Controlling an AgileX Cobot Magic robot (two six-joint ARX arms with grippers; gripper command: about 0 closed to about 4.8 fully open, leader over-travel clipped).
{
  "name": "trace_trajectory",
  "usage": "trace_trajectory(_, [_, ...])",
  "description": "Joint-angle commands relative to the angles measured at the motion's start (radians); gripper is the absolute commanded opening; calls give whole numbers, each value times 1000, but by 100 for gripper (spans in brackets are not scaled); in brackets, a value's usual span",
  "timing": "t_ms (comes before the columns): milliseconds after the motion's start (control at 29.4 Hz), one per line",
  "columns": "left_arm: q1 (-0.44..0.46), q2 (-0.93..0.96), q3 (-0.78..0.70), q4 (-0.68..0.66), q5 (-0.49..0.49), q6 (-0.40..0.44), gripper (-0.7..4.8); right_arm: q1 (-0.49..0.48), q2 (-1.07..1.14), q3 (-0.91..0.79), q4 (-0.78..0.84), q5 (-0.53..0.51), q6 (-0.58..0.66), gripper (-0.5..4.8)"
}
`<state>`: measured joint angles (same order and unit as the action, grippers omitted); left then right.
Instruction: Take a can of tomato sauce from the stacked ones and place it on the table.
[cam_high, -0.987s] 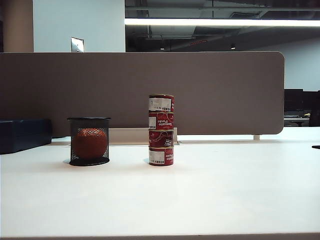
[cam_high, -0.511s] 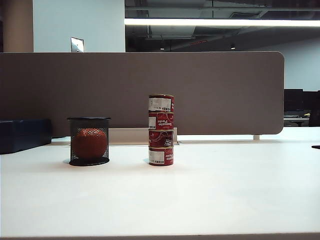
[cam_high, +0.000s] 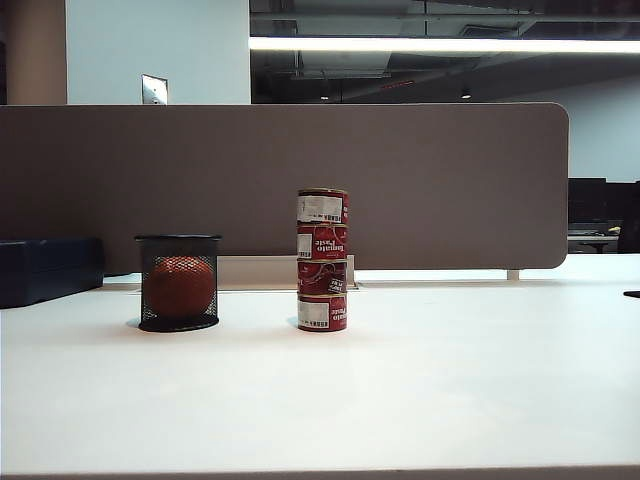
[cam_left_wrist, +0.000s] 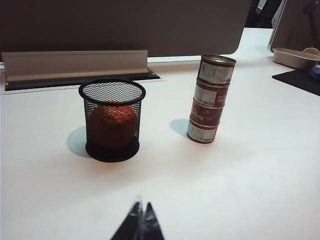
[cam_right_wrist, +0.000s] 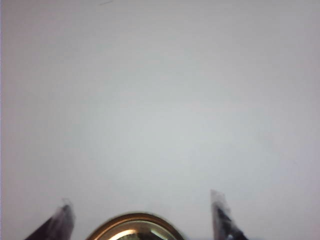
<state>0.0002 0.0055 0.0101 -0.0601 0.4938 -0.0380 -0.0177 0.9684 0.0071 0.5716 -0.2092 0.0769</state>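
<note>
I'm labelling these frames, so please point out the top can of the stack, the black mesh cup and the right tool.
top can (cam_high: 322, 206), exterior view: its white label patch.
black mesh cup (cam_left_wrist: 112, 92), left wrist view: its upper rim.
right tool (cam_right_wrist: 142, 212), right wrist view: midway between its spread tips.

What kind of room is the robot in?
Probably an office. A wide white table stands against a brown-grey divider panel, with long ceiling lights behind. A black mesh cup holding an orange ball sits on it.
</note>
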Motion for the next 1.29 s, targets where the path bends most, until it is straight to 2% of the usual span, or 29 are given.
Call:
trace_trajectory(34, [2, 1, 3, 17, 0, 3, -5, 1, -2, 3, 19, -2, 2, 415])
trace_trajectory(340, [2, 1, 3, 17, 0, 3, -5, 1, -2, 3, 118, -3, 5, 413])
trace_trajectory(443, [2, 1, 3, 17, 0, 3, -5, 1, -2, 3, 132, -24, 6, 337])
trace_trajectory(511, [2, 1, 3, 17, 0, 3, -5, 1, -2, 3, 145, -35, 6, 230])
trace_trajectory(545, [2, 1, 3, 17, 0, 3, -6, 1, -2, 3, 159, -36, 6, 197])
trace_trajectory(647, [2, 1, 3, 17, 0, 3, -5, 1, -2, 3, 195, -37, 6, 195])
trace_trajectory(681, [2, 1, 3, 17, 0, 3, -5, 1, -2, 4, 209, -38, 6, 167])
trace_trajectory(749, [2, 1, 3, 17, 0, 3, -5, 1, -2, 4, 242, -61, 6, 38])
trace_trajectory(783, [2, 1, 3, 17, 0, 3, -5, 1, -2, 4, 256, -73, 6, -4])
trace_trajectory(1294, [2, 1, 3, 17, 0, 4, -5, 0, -28, 3, 352, -84, 38, -9])
